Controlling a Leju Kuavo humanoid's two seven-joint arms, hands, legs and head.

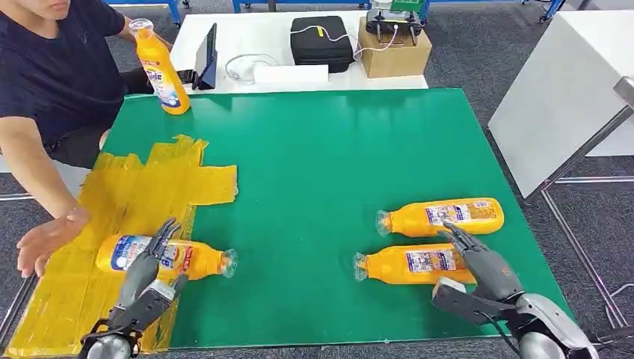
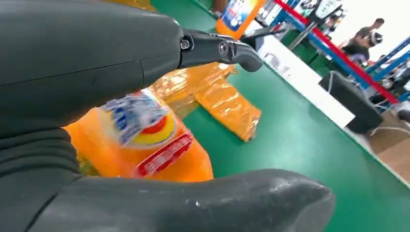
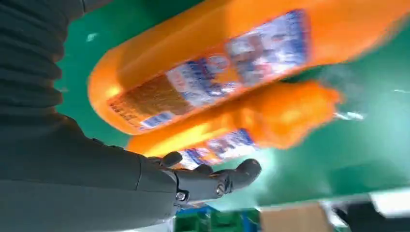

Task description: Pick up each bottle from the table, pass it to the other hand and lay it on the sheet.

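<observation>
Bottle (image 1: 161, 255) lies on the yellow sheet (image 1: 127, 196) at eight o'clock under the left hand (image 1: 149, 269), fingers spread, empty, while the right hand (image 1: 478, 258), open too, reaches over the nearer bottle (image 1: 411, 264) at four.

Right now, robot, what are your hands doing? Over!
Left hand over a bottle lying on the yellow sheet, grip unclear. Right hand open by two bottles on the green table. A person's hand near the sheet.
</observation>
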